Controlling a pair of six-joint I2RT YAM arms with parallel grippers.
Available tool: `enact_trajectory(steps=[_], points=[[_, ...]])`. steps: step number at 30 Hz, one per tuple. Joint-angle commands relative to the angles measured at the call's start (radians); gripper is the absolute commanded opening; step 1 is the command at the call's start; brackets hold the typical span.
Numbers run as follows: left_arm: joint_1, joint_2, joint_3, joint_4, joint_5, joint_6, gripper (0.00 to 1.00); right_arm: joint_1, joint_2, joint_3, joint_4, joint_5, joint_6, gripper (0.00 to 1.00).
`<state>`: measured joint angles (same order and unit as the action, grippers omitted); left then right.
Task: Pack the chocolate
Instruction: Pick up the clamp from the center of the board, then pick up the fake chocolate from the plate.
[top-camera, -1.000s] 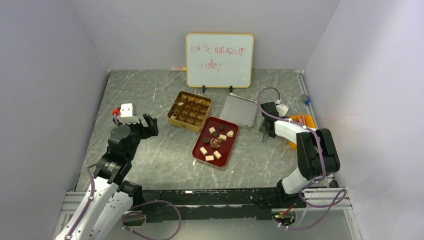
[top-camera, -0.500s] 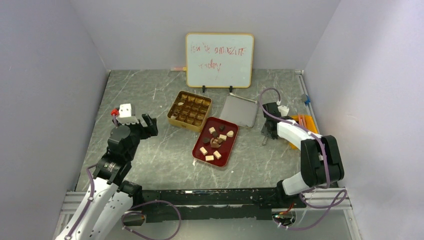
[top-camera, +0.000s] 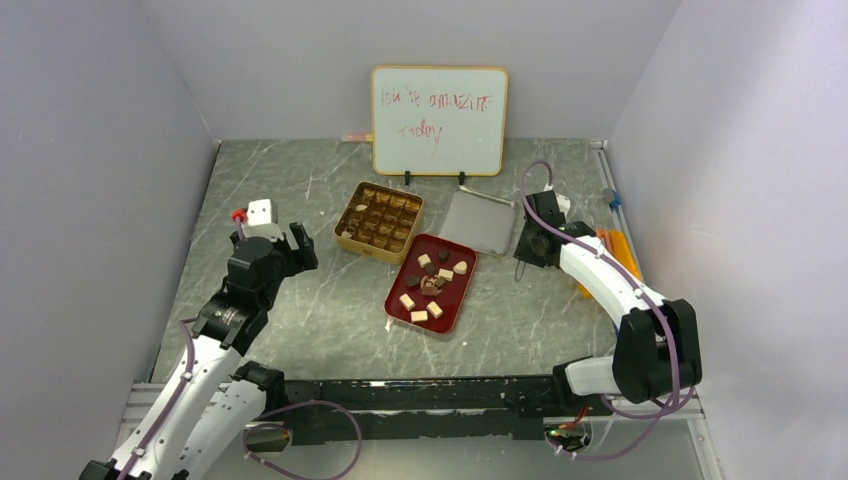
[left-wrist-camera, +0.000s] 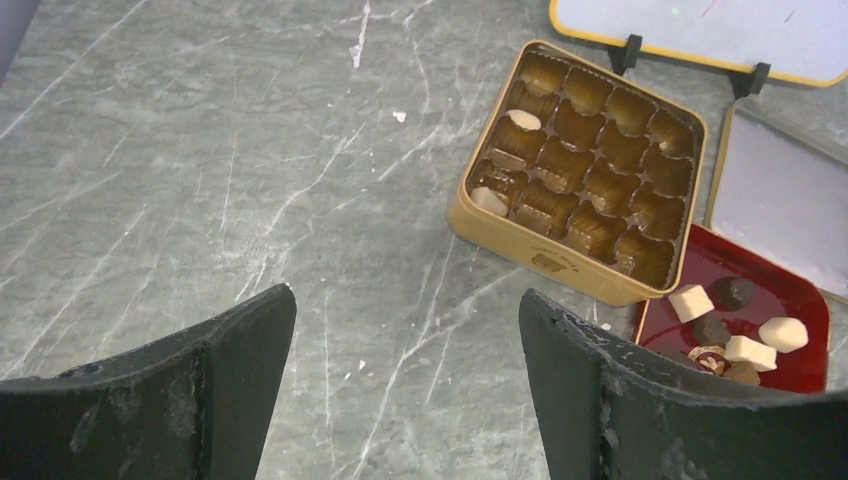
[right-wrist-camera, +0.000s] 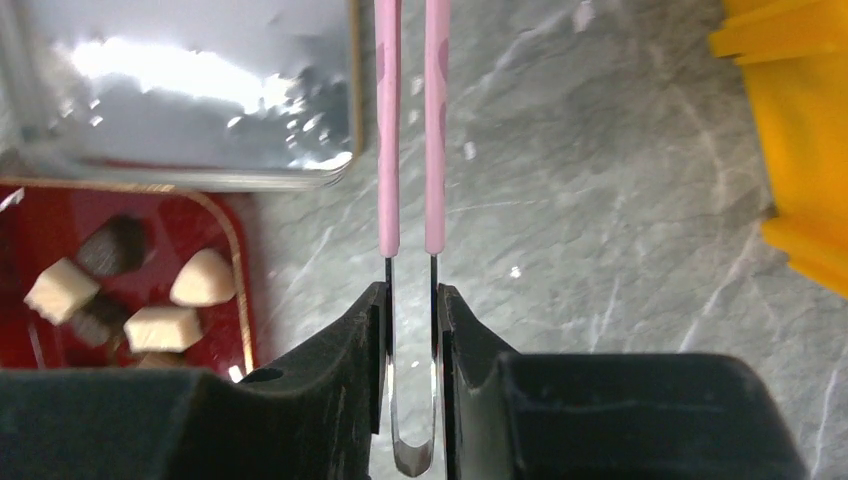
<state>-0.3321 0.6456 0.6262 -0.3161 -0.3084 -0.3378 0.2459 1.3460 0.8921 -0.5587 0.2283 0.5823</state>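
Note:
Several chocolate pieces (top-camera: 430, 283), dark, brown and cream, lie on a red tray (top-camera: 400, 312). They also show in the left wrist view (left-wrist-camera: 745, 352) and the right wrist view (right-wrist-camera: 160, 325). A gold tin (top-camera: 345, 240) with brown compartments holds two cream pieces (left-wrist-camera: 523, 119). My right gripper (top-camera: 530, 248) is shut on the metal end of pink tweezers (right-wrist-camera: 388, 120), between the tray and a yellow object; the tweezer tips are out of view. My left gripper (top-camera: 292, 247) is open and empty above bare table left of the tin (left-wrist-camera: 540, 250).
A silver tin lid (top-camera: 478, 222) lies right of the tin, close to my right gripper. A whiteboard (top-camera: 439, 120) stands at the back. A yellow object (top-camera: 612, 243) lies by the right wall. Grey walls close in on both sides.
My right arm has risen, carrying the tweezers up beside the silver lid's right edge. My left arm has shifted slightly forward and right.

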Motion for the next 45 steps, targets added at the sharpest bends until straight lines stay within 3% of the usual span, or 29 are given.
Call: enact_trajectory(steps=[1, 6, 19, 33, 45], points=[[-0.005, 0.028, 0.054, -0.032, -0.013, -0.024, 0.87, 0.064, -0.040, 0.080, -0.079, -0.063, -0.027, 0.26], [-0.005, 0.040, 0.057, -0.044, 0.005, -0.047, 0.86, 0.183, -0.030, 0.136, -0.136, -0.088, -0.017, 0.34], [-0.005, 0.034, 0.076, -0.075, 0.021, -0.053, 0.86, 0.516, 0.056, 0.234, -0.234, -0.074, 0.071, 0.35], [-0.005, 0.043, 0.094, -0.085, 0.033, -0.040, 0.86, 0.704, 0.065, 0.230, -0.347, -0.112, 0.067, 0.35], [-0.005, 0.041, 0.095, -0.095, 0.035, -0.041, 0.86, 0.762, 0.044, 0.209, -0.404, -0.137, 0.073, 0.37]])
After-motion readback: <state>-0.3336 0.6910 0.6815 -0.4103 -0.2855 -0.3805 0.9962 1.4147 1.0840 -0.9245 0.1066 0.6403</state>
